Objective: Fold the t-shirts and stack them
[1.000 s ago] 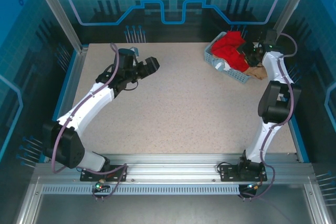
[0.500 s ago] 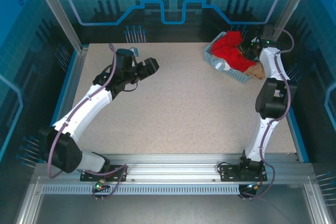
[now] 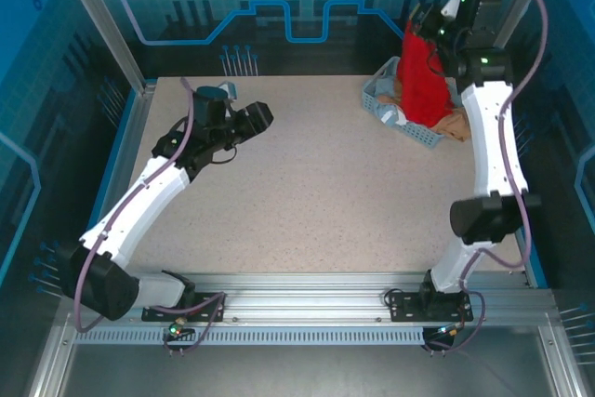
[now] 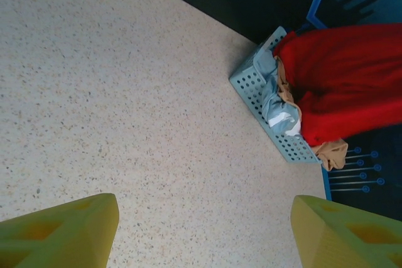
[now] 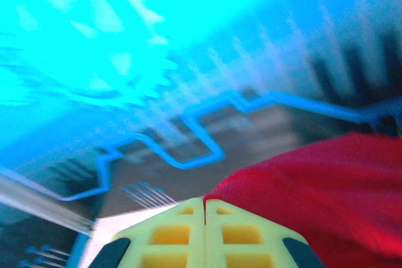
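step in hand: pulling the first shirt out of the basket, ahead of any folding.

right arm stands high at the far right corner. right gripper (image 5: 204, 208) has its fingers pressed together, with red cloth bunched right beside them in the wrist view. from above, the red t-shirt (image 3: 426, 81) hangs from that gripper in a narrow drape. its lower end is down at the basket (image 3: 376, 99); cannot tell whether the hem is clear of the rim. judged: pinched on a fold near the top of the shirt. the print is not visible from here.

the basket holds other cloth: a tan piece (image 4: 331, 152) spilling over the near end and a pale blue piece (image 4: 276, 101) against the lattice wall. cannot tell if these are shirts.

left gripper (image 3: 257, 118) hovers over the bare table (image 3: 316, 192), well apart from the basket, fingers (image 4: 69, 230) spread wide and holding nothing. its camera looks toward the basket and the hanging shirt.

progress: early. nothing laid flat, nothing folded, no stack.

next move calls for: carry the shirt to the open middle of the table, get the left gripper onto a second corner or shoulder, then spread it flat. risk: the hem may drag the tan piece out, or the single pinch may slip.
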